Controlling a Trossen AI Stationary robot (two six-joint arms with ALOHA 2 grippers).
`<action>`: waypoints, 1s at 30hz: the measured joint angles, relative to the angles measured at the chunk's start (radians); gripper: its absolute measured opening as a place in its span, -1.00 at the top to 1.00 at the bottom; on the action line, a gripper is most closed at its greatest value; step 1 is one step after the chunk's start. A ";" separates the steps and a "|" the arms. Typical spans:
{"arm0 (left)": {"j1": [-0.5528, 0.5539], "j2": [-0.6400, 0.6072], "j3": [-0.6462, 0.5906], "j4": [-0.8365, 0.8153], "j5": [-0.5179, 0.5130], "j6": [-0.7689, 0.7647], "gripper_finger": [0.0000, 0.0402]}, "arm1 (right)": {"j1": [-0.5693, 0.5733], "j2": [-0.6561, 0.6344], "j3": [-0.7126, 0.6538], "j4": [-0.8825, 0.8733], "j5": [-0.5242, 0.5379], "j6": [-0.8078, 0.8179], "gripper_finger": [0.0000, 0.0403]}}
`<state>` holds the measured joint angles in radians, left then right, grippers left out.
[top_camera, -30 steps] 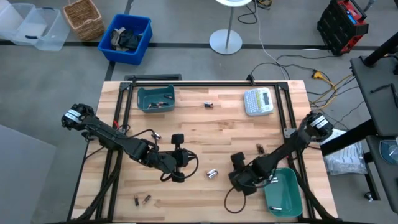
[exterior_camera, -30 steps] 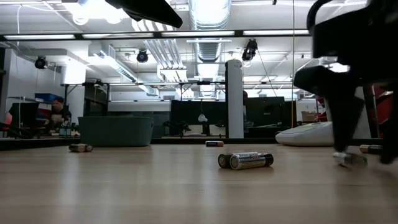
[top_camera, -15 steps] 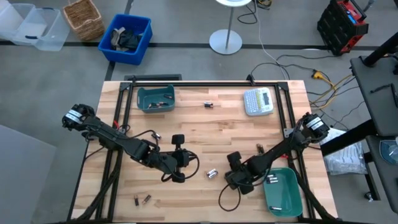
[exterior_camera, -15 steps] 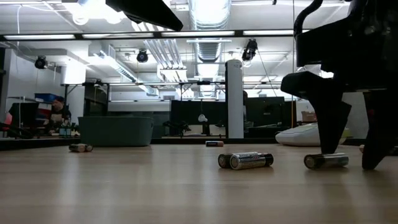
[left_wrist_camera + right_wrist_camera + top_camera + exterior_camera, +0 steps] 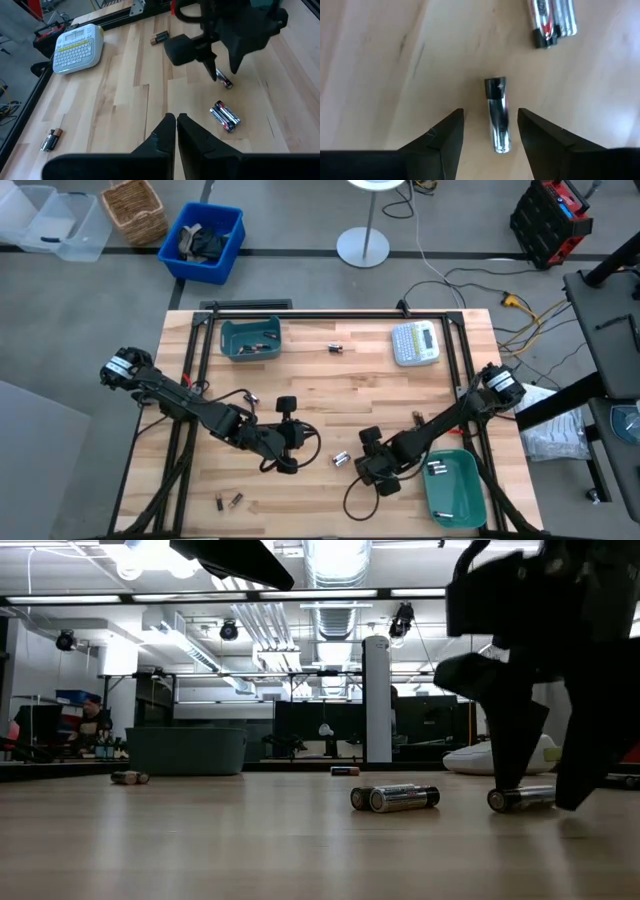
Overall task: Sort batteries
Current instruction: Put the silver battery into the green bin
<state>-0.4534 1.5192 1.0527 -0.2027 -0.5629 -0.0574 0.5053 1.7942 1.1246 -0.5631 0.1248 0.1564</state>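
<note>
One silver battery [image 5: 497,114] lies between our right hand's [image 5: 490,131] spread fingers on the desk [image 5: 330,395]; next we clench and lift; left hand [image 5: 176,131] waits clenched

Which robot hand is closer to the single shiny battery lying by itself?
Right. The right end effector straddles the single battery, one finger on each side. The left end effector waits farther off, beyond the battery pair.

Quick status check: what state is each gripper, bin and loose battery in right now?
right gripper: open, fingers astride a lone battery lying flat on the table.
left gripper: shut, empty, above the table.
pair of batteries: lying side by side, untouched.
right bin: holds a few batteries.
far bin: holds some batteries.
</note>
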 joint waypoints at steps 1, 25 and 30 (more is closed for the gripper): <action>0.000 0.000 0.000 0.000 0.000 0.000 1.00 | -0.001 0.009 0.000 0.002 -0.008 0.001 0.12; 0.000 0.000 0.173 -0.300 -0.004 0.092 1.00 | -0.031 0.001 0.003 -0.052 -0.042 -0.013 0.84; -0.002 0.000 0.160 -0.412 -0.004 0.074 1.00 | -0.020 -0.089 0.093 -0.289 -0.069 0.091 0.84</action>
<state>-0.4557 1.5196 1.2128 -0.6152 -0.5671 0.0165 0.4849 1.7053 1.2176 -0.8524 0.0554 0.2472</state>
